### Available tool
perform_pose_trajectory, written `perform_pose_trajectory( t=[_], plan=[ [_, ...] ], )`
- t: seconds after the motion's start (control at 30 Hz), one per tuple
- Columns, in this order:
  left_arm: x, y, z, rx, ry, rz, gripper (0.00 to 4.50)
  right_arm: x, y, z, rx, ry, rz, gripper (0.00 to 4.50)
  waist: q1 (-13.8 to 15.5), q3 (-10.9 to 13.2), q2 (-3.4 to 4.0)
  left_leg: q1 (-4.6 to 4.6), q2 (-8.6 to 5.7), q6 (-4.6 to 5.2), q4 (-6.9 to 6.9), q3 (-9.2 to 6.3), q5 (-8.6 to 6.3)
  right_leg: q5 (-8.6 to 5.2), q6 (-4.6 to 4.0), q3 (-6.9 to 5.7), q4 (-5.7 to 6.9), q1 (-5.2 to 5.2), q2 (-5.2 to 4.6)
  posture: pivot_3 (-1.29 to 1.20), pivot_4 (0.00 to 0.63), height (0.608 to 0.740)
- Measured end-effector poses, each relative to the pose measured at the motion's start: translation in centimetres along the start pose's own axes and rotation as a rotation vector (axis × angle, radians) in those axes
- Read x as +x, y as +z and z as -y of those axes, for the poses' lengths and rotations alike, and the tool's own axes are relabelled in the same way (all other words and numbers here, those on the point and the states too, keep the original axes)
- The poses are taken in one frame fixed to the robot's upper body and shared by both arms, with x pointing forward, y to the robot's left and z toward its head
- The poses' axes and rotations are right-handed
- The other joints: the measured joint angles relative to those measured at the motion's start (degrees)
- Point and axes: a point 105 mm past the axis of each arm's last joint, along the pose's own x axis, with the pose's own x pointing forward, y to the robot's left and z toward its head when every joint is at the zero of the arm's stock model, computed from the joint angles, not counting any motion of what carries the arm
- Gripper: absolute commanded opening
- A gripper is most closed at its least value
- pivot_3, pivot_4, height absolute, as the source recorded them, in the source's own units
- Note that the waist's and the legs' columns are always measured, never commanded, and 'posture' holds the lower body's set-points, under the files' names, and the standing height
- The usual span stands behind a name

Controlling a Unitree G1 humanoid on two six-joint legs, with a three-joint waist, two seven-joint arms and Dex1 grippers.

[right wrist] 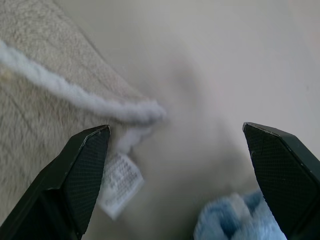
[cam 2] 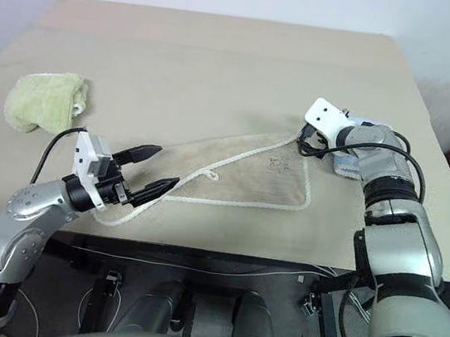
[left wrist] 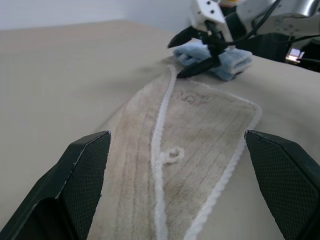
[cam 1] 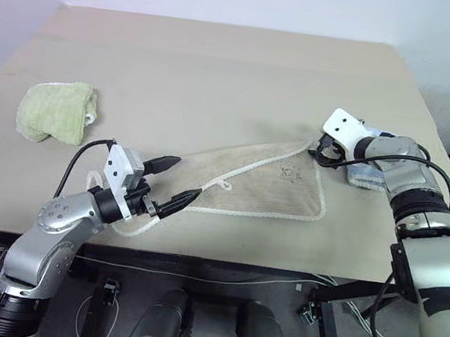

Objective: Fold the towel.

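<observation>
Towel (cam 1: 260,186) lies flat on the table (cam 1: 222,68), a little toward 4 o'clock from the middle, folded into a long wedge with a white corded hem and a small dark mark near its wide end. Its narrow end points to 8 o'clock, its wide end to 3 o'clock.

Left gripper (cam 1: 179,185) hovers over the narrow end with jaws wide apart, holding nothing. Right gripper (cam 1: 320,150) is at the far corner of the wide end, near a white label (right wrist: 119,184) on the hem; its jaws are also apart and empty.

Just beside the right gripper, at 3 o'clock, lies a blue towel (left wrist: 227,60). A green towel (cam 1: 55,109) sits well apart at 9 o'clock.
</observation>
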Motion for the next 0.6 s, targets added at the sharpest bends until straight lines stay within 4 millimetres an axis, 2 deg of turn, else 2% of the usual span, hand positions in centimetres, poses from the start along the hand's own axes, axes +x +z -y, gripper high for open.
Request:
perform_pose_trajectory(
  t=[0.2, 0.23, 0.3, 0.43, 0.6],
  plan=[
    [0.0, 0.1, 0.1, -0.015, 0.022, -0.007, 4.49, 0.5, 0.9, -0.4, -0.030, 0.005, 0.032, 4.50, 0.0, 0.0, 0.01, 0.00, 0.00, 0.00, 0.02, 0.00, 0.00, 0.02, 0.00, 0.01, 0.04, 0.00, 0.01, 0.00, 0.150, 0.740],
    [0.0, 0.3, 0.2, -0.015, 0.022, -0.006, 4.50, 0.5, 1.1, -0.4, -0.041, 0.006, 0.042, 4.31, 0.0, 0.0, 0.01, 0.00, 0.00, 0.00, 0.02, 0.00, 0.00, 0.02, 0.00, 0.01, 0.04, 0.00, 0.01, 0.00, 0.150, 0.740],
    [-0.1, 0.6, 0.2, -0.010, 0.022, -0.008, 4.50, 0.6, 1.5, -0.5, -0.071, 0.012, 0.062, 3.90, 0.0, 0.0, 0.02, 0.01, 0.00, 0.00, 0.02, 0.00, 0.00, 0.02, 0.00, 0.01, 0.05, 0.00, 0.02, 0.00, 0.150, 0.740],
    [-0.1, 0.8, 0.0, -0.013, 0.030, -0.018, 4.50, 0.5, 2.6, -1.3, -0.215, 0.053, 0.130, 2.58, 0.0, 0.0, 0.03, 0.03, 0.00, 0.00, 0.01, 0.01, 0.00, 0.02, 0.00, 0.02, 0.07, 0.00, 0.03, 0.00, 0.150, 0.740],
    [-0.1, 1.0, -0.2, -0.010, 0.031, -0.023, 4.50, 0.6, 2.0, -1.7, -0.241, 0.068, 0.103, 0.87, 0.0, 0.0, 0.03, 0.05, 0.00, -0.01, 0.03, 0.02, 0.00, 0.03, -0.01, 0.05, 0.11, 0.00, 0.04, 0.00, 0.150, 0.740]
  ],
)
